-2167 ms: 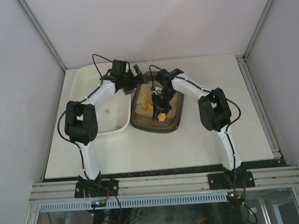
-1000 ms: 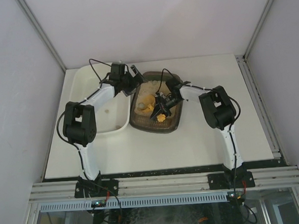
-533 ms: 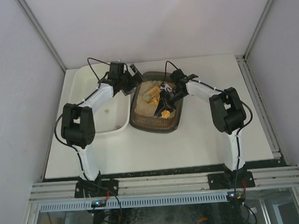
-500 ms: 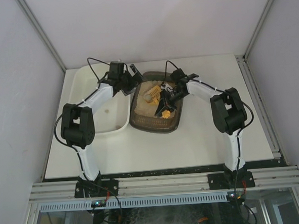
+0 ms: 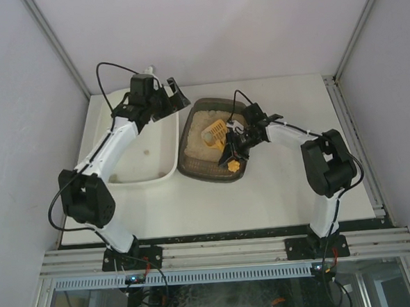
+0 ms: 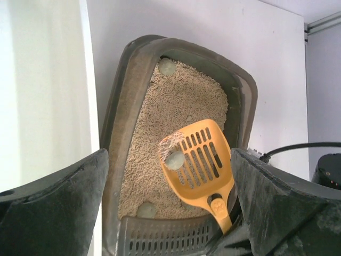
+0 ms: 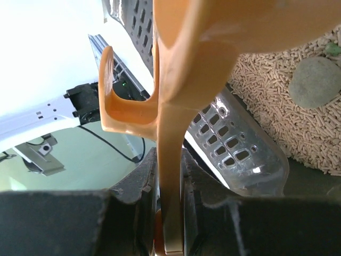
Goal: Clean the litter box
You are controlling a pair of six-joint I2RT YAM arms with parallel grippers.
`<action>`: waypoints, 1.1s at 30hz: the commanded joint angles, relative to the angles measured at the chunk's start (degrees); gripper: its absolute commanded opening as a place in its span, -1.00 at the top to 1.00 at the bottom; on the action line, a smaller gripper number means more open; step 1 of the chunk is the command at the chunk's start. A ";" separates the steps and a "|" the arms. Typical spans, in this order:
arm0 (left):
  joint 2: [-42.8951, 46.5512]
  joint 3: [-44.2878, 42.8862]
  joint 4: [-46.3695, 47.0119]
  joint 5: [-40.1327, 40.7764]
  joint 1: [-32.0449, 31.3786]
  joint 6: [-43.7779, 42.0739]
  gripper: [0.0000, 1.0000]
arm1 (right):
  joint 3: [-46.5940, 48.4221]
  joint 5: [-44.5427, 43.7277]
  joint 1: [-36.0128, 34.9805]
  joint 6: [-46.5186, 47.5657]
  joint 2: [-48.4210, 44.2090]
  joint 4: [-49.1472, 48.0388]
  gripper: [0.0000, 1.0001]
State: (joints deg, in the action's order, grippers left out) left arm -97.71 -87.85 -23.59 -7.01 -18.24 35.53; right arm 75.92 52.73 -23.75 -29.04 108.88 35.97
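Observation:
The dark litter box (image 5: 192, 169) holds beige pellets and sits right of the white tub. My right gripper (image 5: 234, 149) is shut on the handle of an orange slotted scoop (image 5: 217, 131), whose head hangs over the litter with a grey lump (image 6: 174, 159) on it. In the right wrist view the handle (image 7: 171, 160) is clamped between both fingers of the right gripper (image 7: 169, 213). Two more grey lumps (image 6: 167, 66) (image 6: 146, 209) lie in the litter box (image 6: 114, 133). My left gripper (image 5: 169, 98) is open and empty, raised over the tub's far right corner. The left gripper (image 6: 169, 202) looks down on the scoop (image 6: 205, 165).
The white tub (image 5: 130, 130) stands left of the litter box, touching or nearly touching it. A perforated grey grille (image 7: 234, 144) spans the litter box's near end. Side walls enclose the table, and a rail (image 5: 354, 144) runs along its right edge.
The left arm has lifted and drawn back left, from the litter box's far left rim to above the tub's corner. The right gripper has hardly shifted and still holds the scoop, with a lump on its head.

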 commanded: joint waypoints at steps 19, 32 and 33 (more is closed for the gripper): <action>41.59 20.74 -9.56 15.72 0.27 -23.42 -0.99 | -28.81 -0.15 1.58 -18.01 -16.72 -70.01 1.00; 47.12 33.84 -8.37 15.41 6.06 -24.35 -0.99 | -26.60 7.14 2.37 -28.96 -10.90 -82.02 1.00; 46.91 33.86 -8.67 14.92 6.71 -24.09 -0.99 | -27.46 7.40 3.50 -33.64 -9.97 -87.56 1.00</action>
State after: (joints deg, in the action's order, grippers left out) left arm -52.45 -54.50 -34.04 10.76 -14.26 10.96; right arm 46.96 56.73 -20.88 -55.86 98.00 -40.42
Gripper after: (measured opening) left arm 0.996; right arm 0.168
